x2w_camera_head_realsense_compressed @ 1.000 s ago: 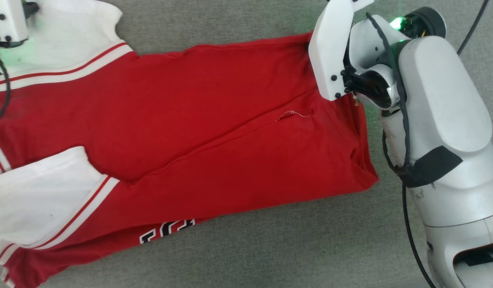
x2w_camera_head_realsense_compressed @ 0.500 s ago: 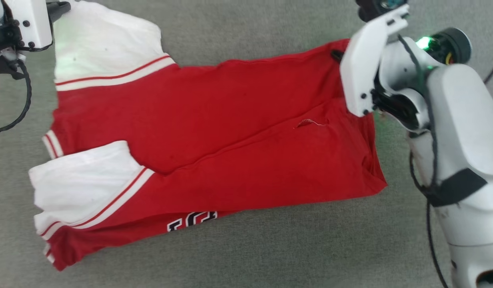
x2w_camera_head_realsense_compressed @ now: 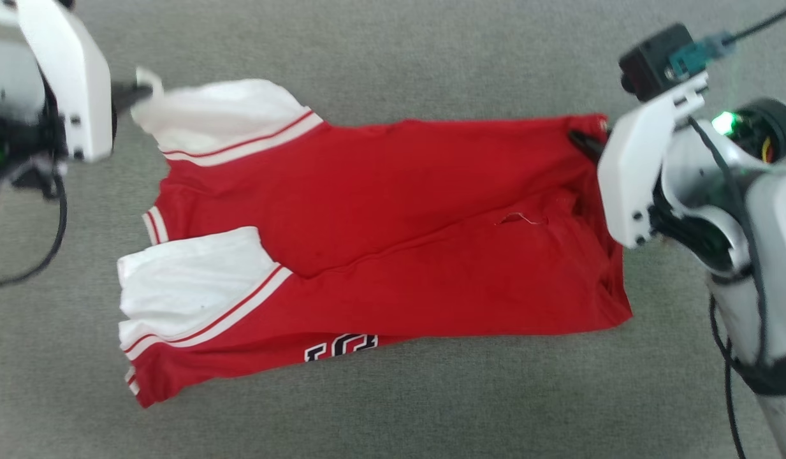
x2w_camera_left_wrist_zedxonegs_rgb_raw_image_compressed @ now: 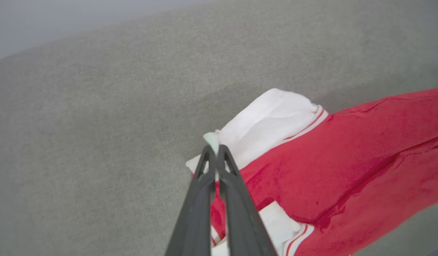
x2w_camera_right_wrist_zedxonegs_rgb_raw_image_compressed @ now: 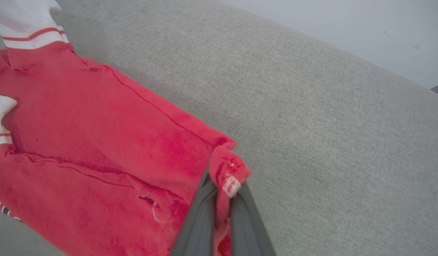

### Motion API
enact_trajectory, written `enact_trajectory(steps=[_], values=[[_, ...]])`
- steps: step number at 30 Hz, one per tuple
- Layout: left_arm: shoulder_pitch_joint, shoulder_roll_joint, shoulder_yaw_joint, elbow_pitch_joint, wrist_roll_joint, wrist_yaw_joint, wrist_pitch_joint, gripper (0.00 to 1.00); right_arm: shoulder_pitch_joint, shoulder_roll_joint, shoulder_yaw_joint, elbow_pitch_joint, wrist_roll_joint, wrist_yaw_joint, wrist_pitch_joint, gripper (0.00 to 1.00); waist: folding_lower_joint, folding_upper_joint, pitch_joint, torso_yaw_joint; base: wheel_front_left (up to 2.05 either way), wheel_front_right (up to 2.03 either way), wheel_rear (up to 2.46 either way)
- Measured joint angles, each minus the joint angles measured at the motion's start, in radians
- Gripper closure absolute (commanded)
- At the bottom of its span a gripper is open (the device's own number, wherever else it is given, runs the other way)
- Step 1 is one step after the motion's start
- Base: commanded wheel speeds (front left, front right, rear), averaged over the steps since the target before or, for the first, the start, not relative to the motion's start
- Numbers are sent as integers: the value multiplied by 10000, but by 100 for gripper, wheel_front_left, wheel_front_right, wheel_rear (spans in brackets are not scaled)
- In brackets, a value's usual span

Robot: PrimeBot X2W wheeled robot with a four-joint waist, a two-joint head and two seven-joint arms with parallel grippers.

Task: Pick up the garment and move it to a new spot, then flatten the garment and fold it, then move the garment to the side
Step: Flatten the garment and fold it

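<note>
The garment (x2w_camera_head_realsense_compressed: 393, 223), a red jersey with white sleeves and striped trim, lies folded lengthwise on the grey fabric surface, with black white-outlined lettering peeking out at its near edge. My left gripper (x2w_camera_head_realsense_compressed: 134, 92) is shut on the tip of the far white sleeve (x2w_camera_left_wrist_zedxonegs_rgb_raw_image_compressed: 265, 121), its fingertips (x2w_camera_left_wrist_zedxonegs_rgb_raw_image_compressed: 209, 154) pinching the cloth. My right gripper (x2w_camera_head_realsense_compressed: 587, 141) is shut on the far hem corner (x2w_camera_right_wrist_zedxonegs_rgb_raw_image_compressed: 227, 174), where red cloth with a small white tag bunches between the fingers (x2w_camera_right_wrist_zedxonegs_rgb_raw_image_compressed: 201, 209). A loose white thread (x2w_camera_head_realsense_compressed: 520, 220) shows near the hem.
The grey fabric surface (x2w_camera_head_realsense_compressed: 431, 395) runs on all sides of the garment. A pale wall (x2w_camera_right_wrist_zedxonegs_rgb_raw_image_compressed: 364, 28) rises beyond its far edge in the wrist views. Black cables (x2w_camera_head_realsense_compressed: 727, 382) hang along my right forearm and another (x2w_camera_head_realsense_compressed: 42, 255) loops under the left wrist.
The camera has shifted, so the garment sits further right and lower in view. Both grippers hold their corners, and the far white sleeve is now drawn out to a point.
</note>
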Motion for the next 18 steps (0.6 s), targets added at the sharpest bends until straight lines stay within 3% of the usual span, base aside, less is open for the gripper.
enact_trajectory(steps=[9, 10, 14, 18], values=[[2007, 2023, -73, -4406, -499, 2290, 351, 100, 1556, -844, -368, -1524, 652, 0, 677, 100, -1, 0, -360, 253, 0, 0, 0], [2007, 2023, -73, -4406, -499, 2290, 351, 100, 1556, -844, -368, -1524, 652, 0, 677, 100, -1, 0, -360, 253, 0, 0, 0], [3073, 2665, -186, -5720, -798, 3062, 150, 100, 2358, -861, -621, -1827, 817, 0, 963, 100, 0, 0, -429, 272, 0, 0, 0], [4005, 2750, -408, -6101, -1064, 3381, -297, 100, 2982, -690, -832, -1732, 884, 0, 949, 100, 0, 0, -485, 302, 0, 0, 0]])
